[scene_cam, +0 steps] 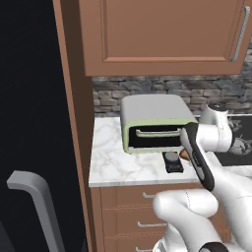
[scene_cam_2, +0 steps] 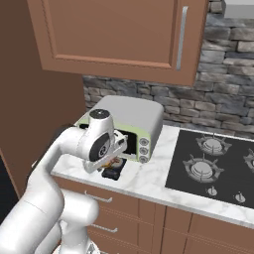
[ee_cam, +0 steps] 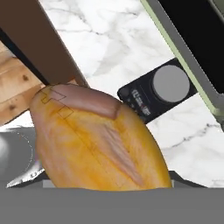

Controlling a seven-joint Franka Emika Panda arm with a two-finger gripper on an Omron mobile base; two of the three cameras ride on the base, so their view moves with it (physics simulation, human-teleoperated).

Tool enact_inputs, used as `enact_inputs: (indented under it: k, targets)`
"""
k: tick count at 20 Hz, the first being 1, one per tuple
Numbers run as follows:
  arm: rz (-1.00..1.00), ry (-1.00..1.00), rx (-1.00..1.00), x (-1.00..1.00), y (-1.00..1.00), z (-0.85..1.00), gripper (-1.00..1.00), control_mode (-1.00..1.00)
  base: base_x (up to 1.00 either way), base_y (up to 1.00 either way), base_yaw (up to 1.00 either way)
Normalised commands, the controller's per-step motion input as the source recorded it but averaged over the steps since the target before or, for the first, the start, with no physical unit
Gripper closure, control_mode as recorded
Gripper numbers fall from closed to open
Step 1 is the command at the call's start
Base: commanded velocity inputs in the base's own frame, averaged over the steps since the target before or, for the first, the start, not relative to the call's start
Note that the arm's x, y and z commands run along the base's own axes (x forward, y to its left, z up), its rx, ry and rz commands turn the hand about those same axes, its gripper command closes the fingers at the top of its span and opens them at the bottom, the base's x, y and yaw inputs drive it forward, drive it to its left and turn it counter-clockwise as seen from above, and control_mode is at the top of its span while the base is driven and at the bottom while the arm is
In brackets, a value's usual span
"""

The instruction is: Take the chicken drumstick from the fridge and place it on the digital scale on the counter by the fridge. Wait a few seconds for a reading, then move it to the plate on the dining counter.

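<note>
The golden-brown chicken drumstick (ee_cam: 100,144) looms close in the hand view and hides my fingertips behind it. It hangs above the marble counter (scene_cam: 118,157), with my gripper (scene_cam: 186,156) shut on it. From the left base view just a small brown bit of the drumstick (scene_cam: 184,155) peeks out beside the dark hand. The black digital scale (ee_cam: 157,89) with its round grey pad lies bare on the counter just past the drumstick, in front of the toaster oven. The scale (scene_cam: 173,161) is slightly left of and below the gripper. The black fridge (scene_cam: 29,98) with its grey bar handle (scene_cam: 32,192) fills the left.
A grey toaster oven (scene_cam: 152,123) with a green-rimmed closed front stands right behind the scale. A brown cabinet panel (scene_cam: 74,123) separates fridge and counter. A black stove (scene_cam_2: 213,163) lies to the right. Wall cabinets (scene_cam_2: 119,34) hang overhead.
</note>
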Motion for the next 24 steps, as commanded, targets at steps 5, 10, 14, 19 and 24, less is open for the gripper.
enact_inputs:
  k: [5, 10, 14, 19, 24]
  targets:
    - [-0.28, 0.0, 0.0, -0.62, -0.06, 0.94, 1.0, -1.0, 0.0, 0.0, 0.0]
    - [-0.39, 0.0, 0.02, -0.29, -0.12, 1.0, 1.0, -1.0, 0.0, 0.0, 0.0]
    - [-0.11, 0.0, 0.13, -0.71, -0.3, 0.51, 1.0, -1.0, 0.0, 0.0, 0.0]
    - [0.0, -0.04, 0.12, -0.62, -0.22, 0.33, 1.0, -1.0, 0.0, 0.0, 0.0]
    - [0.0, -0.03, 0.01, -0.15, 0.0, 0.09, 1.0, -1.0, 0.0, 0.0, 0.0]
